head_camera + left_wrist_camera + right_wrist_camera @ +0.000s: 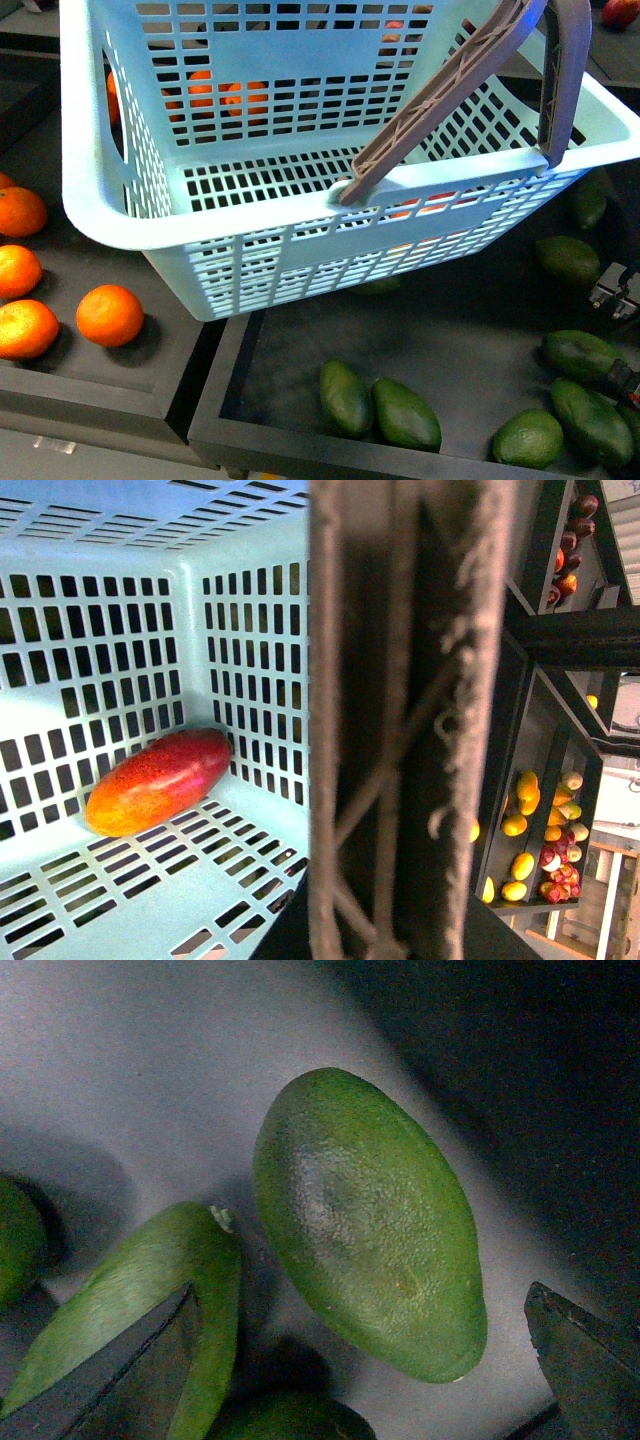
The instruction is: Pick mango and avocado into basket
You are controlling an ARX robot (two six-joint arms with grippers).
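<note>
The light teal basket (250, 230) hangs tilted over the trays, its brown handle (450, 100) raised. My left gripper is out of the front view. In the left wrist view it (385, 930) is shut on the handle (400, 720), which hides its jaws. The mango (160, 780), orange-red, lies on the basket floor (150, 880) in a corner. My right gripper (620, 335) is open at the far right, low over an avocado (580, 355). In the right wrist view the gripper (350, 1380) stands with its jaws on either side of this dark green avocado (365, 1220), not touching it.
Several more avocados (405, 412) lie in the black tray (300, 440); one (150, 1300) lies close beside the left finger. Oranges (110, 315) lie in the tray on the left. Shelves of mixed fruit (540, 830) show past the basket.
</note>
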